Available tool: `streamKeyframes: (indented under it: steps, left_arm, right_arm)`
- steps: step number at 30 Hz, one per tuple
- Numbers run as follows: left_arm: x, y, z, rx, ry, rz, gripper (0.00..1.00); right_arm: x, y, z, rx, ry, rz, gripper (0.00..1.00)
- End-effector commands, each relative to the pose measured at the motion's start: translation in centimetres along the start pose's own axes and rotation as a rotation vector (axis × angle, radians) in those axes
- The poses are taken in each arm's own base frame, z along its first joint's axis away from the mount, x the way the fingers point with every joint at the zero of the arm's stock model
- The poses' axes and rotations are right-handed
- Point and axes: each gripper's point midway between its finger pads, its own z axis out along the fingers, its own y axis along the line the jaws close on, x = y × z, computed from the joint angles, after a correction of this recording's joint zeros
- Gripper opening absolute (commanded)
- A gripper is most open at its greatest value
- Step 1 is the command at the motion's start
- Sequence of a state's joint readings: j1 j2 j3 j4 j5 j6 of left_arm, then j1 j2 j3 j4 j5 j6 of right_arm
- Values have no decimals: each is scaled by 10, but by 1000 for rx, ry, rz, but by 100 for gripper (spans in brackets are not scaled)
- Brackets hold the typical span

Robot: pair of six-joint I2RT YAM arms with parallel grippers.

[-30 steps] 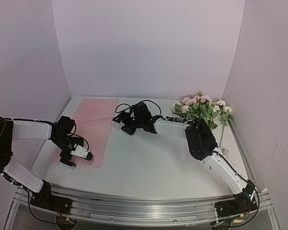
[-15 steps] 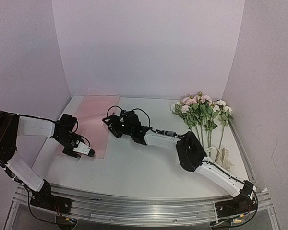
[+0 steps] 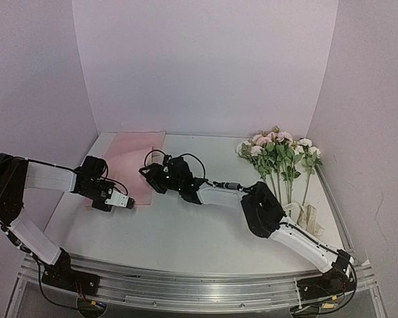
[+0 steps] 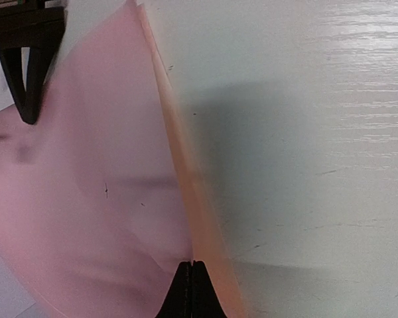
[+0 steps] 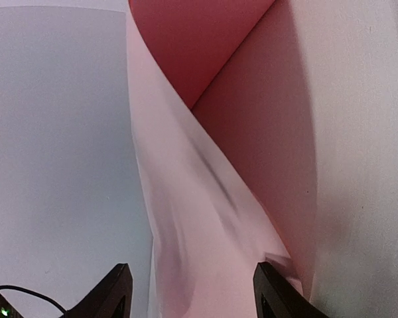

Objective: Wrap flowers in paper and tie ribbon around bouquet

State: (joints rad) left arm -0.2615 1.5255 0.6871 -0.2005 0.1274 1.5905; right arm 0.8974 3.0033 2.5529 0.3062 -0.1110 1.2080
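The light pink paper (image 3: 134, 158) lies at the back left of the table. My left gripper (image 3: 127, 202) is shut on the sheet's near right edge; in the left wrist view the black fingertips (image 4: 192, 266) pinch the lifted paper (image 4: 86, 185). My right gripper (image 3: 154, 179) reaches across to the sheet's right edge. Its fingers (image 5: 118, 286) stand apart, with the raised, curling paper (image 5: 205, 199) between them. The flowers (image 3: 278, 154) lie at the back right, stems pointing toward me. The cream ribbon (image 3: 310, 216) lies by the stem ends.
Pale walls close in the table on three sides. The right arm's long links (image 3: 262, 207) stretch diagonally across the middle of the table. A raised rim (image 3: 335, 205) runs along the table's right edge.
My left gripper has closed on the paper's edge and shifted away from me. My right gripper has swung left from mid-table to the sheet's right edge, its fingers narrowing. The paper edge has lifted.
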Motion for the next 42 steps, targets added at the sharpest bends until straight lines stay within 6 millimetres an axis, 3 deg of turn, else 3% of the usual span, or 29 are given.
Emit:
streamKeyframes:
  steps: [1, 6, 10, 13, 15, 18, 22, 29, 32, 36, 37, 40, 42]
  left_arm:
    - [3, 46, -7, -130, 8, -64, 0]
    - [2, 69, -16, -180, -4, -125, 0]
    - [-2, 82, -23, -194, -29, -186, 0]
    - [-4, 85, -24, -195, -39, -209, 0]
    - [-4, 83, -22, -190, -40, -214, 0]
    - [-4, 81, -20, -186, -43, -222, 0]
    - [-5, 75, -18, -176, -47, -203, 0]
    - [-6, 76, -14, -177, -54, -182, 0]
    - [-7, 75, -14, -173, -57, -177, 0]
    - [-10, 68, -12, -151, -68, -169, 0]
    - [-10, 66, -10, -143, -68, -173, 4]
    - [-16, 62, -5, -110, -68, -210, 43]
    - [-23, 62, -6, -86, -86, -242, 61]
  right_arm:
    - [-5, 4, -17, 96, 31, -121, 67]
    - [-11, 32, -44, 116, 53, -149, 73]
    - [-4, 20, -69, 209, 69, -45, 76]
    - [-1, 19, -77, 227, 80, -7, 76]
    - [-4, 20, -74, 220, 84, 45, 79]
    - [2, 15, -53, 168, 155, 176, 79]
    - [14, 12, -31, 112, 217, 319, 74]
    - [14, -1, -28, 122, 195, 403, 59]
    - [13, 2, -25, 108, 196, 404, 39]
    - [9, 12, -22, 81, 188, 442, 0]
    - [9, 16, -22, 73, 191, 461, 0]
    - [10, 35, -25, 45, 188, 501, 0]
    - [7, 53, -30, 28, 170, 497, 0]
